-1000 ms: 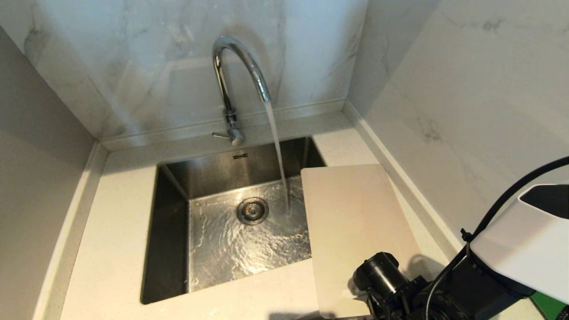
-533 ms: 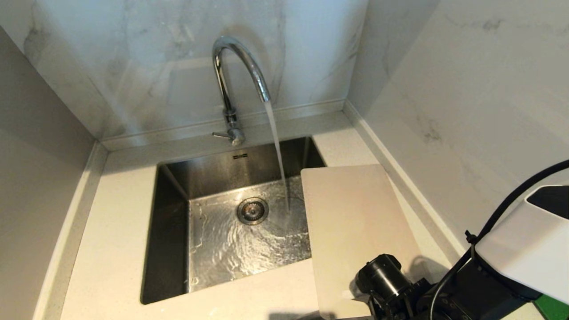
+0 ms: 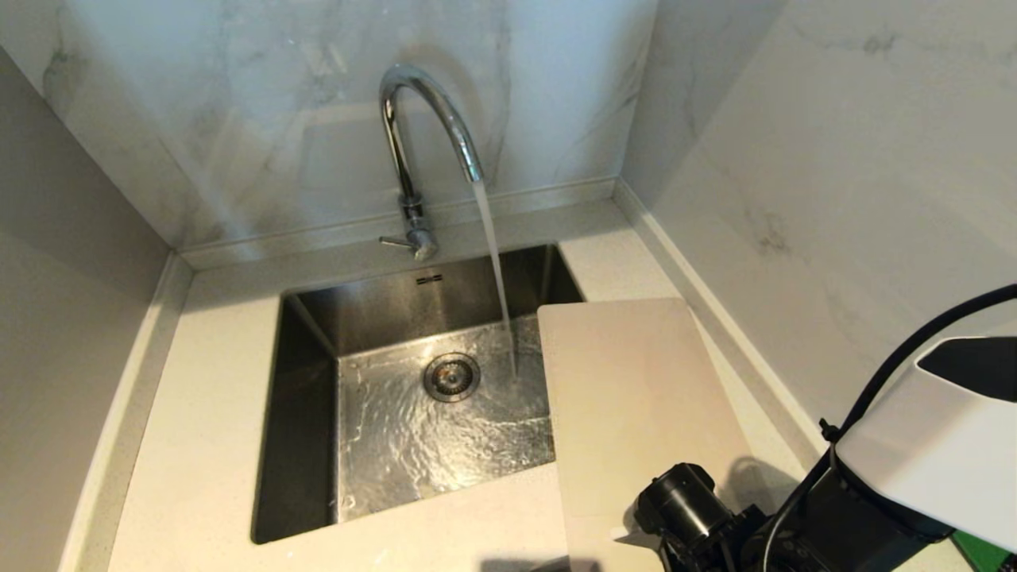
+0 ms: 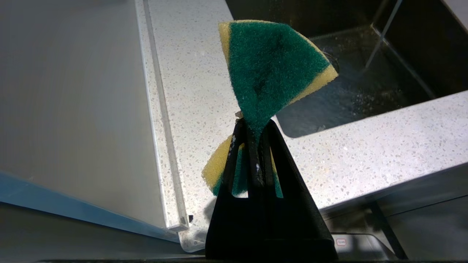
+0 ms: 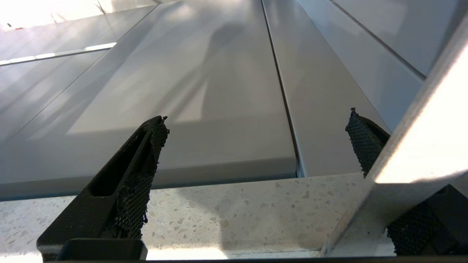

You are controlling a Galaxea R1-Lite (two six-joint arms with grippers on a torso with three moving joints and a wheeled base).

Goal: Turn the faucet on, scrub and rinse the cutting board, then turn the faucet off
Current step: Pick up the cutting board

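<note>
Water runs from the chrome faucet (image 3: 421, 135) into the steel sink (image 3: 310, 373). The cream cutting board (image 3: 636, 405) lies on the counter right of the sink, its left edge overhanging the basin. My right arm reaches in at the board's near end, where only the wrist camera (image 3: 683, 500) shows. In the right wrist view my right gripper (image 5: 256, 146) stands open, and the board's pale edge (image 5: 409, 157) crosses in front of one fingertip. My left gripper (image 4: 254, 126) is shut on a green-and-yellow sponge (image 4: 270, 69), held off the counter's front left, near the sink (image 4: 365, 91).
The speckled counter (image 3: 199, 413) surrounds the sink, with marble walls close behind and on the right (image 3: 794, 159). A drain strainer (image 3: 451, 376) sits in the wet basin floor. Grey cabinet fronts (image 5: 182, 91) lie below the counter edge (image 5: 237, 208).
My right wrist has sunk slightly toward the near edge, and the board's far edge has shifted a little nearer. Water keeps flowing.
</note>
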